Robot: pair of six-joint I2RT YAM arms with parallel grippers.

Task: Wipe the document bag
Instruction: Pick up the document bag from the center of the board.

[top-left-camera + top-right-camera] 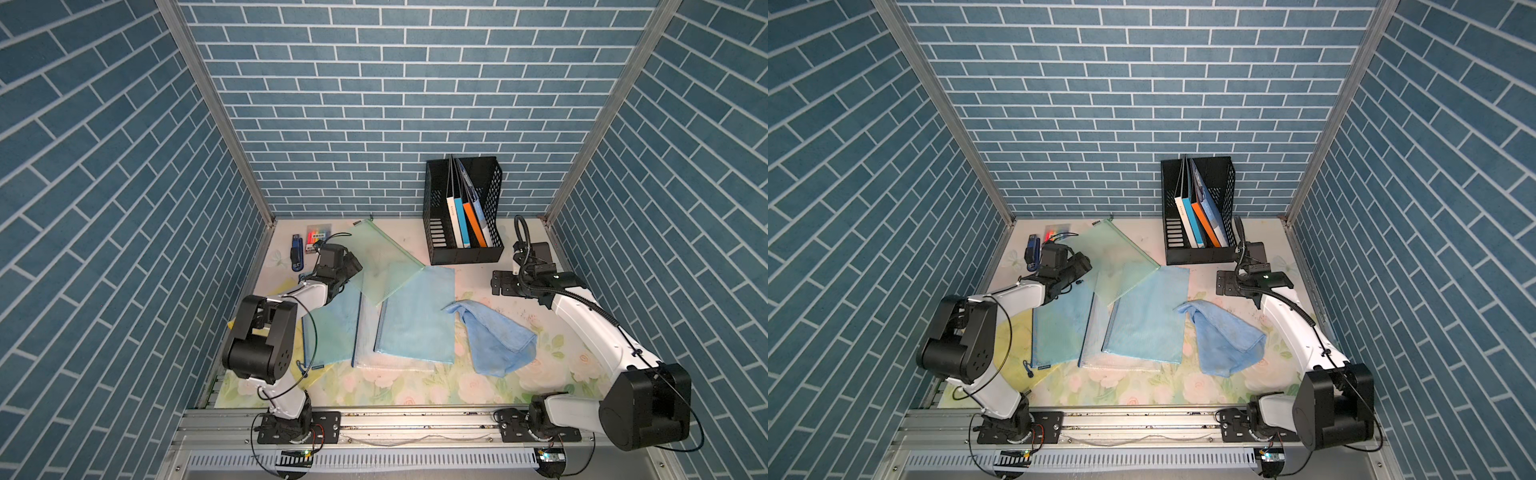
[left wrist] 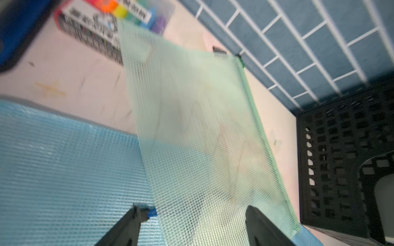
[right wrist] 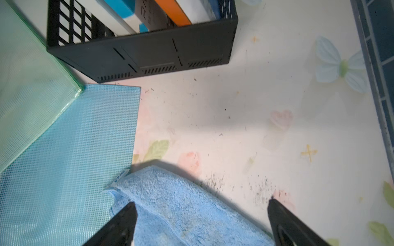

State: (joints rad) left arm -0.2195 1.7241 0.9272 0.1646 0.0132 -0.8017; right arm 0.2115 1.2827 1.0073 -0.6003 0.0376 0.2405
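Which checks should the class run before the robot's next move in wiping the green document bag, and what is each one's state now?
1. Right gripper open above the blue cloth's edge: ok.
2. Blue cloth gripped: not ok; it lies loose on the table.
3. Left gripper open at the green document bag's edge: ok.
4. Green document bag uncovered, on top of the blue document bags: ok.
5. Green document bag pinned down: not ok.
6. Black file rack apart from cloth: ok.
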